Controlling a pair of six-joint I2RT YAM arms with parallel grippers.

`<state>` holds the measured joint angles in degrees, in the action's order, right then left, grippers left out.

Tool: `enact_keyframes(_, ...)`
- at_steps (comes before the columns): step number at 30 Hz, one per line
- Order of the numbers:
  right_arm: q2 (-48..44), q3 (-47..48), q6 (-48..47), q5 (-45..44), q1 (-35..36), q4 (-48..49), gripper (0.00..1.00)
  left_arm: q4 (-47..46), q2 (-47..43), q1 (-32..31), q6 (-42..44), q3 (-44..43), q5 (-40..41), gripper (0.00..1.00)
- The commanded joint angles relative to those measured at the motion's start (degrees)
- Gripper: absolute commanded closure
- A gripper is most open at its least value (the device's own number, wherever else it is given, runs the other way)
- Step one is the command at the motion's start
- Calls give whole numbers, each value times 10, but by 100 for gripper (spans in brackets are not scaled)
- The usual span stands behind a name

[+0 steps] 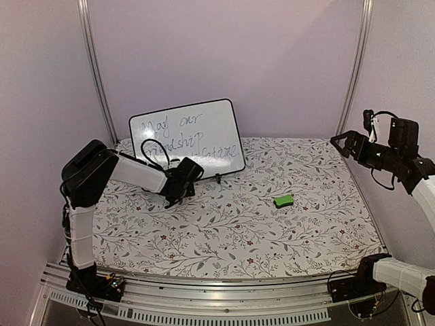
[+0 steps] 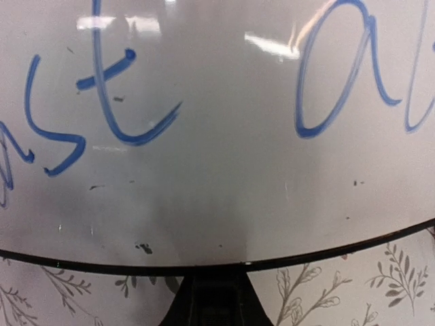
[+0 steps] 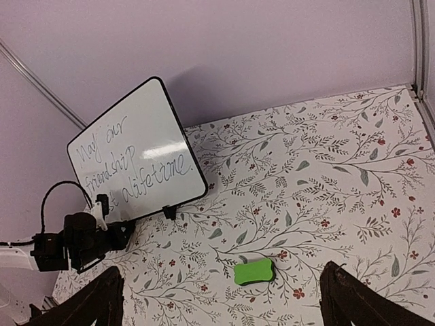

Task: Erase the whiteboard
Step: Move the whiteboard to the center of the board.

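Looking from above, we lose the lower left corner of the whiteboard (image 1: 197, 129) behind the left claw (image 1: 189, 173) and a looping black cable (image 1: 151, 151), and the handwriting is faint but mostly readable. The left wrist camera gives us only a slice of the whiteboard: blue letters cut off at the sides, the black rim, and below it a dark shape (image 2: 207, 305) that could be either a foot of the whiteboard or the claw's own tips. That claw is closed, most likely on the whiteboard's lower edge. The whiteboard stands propped up at the rear left of the flowered surface (image 1: 238, 231), near the back wall. The right arm runs out of the picture at the right edge. The right claw (image 1: 346, 142) hangs high by the right wall, its fingers (image 3: 102, 299) wide apart around nothing. A green eraser (image 1: 284, 200) lies right of centre, well apart from the whiteboard and both claws, with bare surface between.
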<state>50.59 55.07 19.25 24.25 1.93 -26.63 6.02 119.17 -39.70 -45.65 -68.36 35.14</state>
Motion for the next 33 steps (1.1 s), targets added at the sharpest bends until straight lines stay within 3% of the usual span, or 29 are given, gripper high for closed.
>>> enact_keyframes(1,9,-18,-3,5,4,-12,1,45,14,-57,11,-21,-38,100)
enact_keyframes(10,36,-26,-39,-18,21,-37,1,59,25,-116,10,-42,-41,100)
enact_keyframes(18,107,8,-87,-106,144,-92,1,62,48,-148,6,-56,-80,97)
enact_keyframes(22,161,39,-127,-131,218,-119,1,59,49,-153,9,-64,-101,69)
enact_keyframes(30,272,109,-252,-188,279,-186,1,39,4,-154,15,-41,-133,43)
enact_keyframes(33,290,123,-301,-188,286,-185,1,26,-31,-154,11,-11,-146,22)
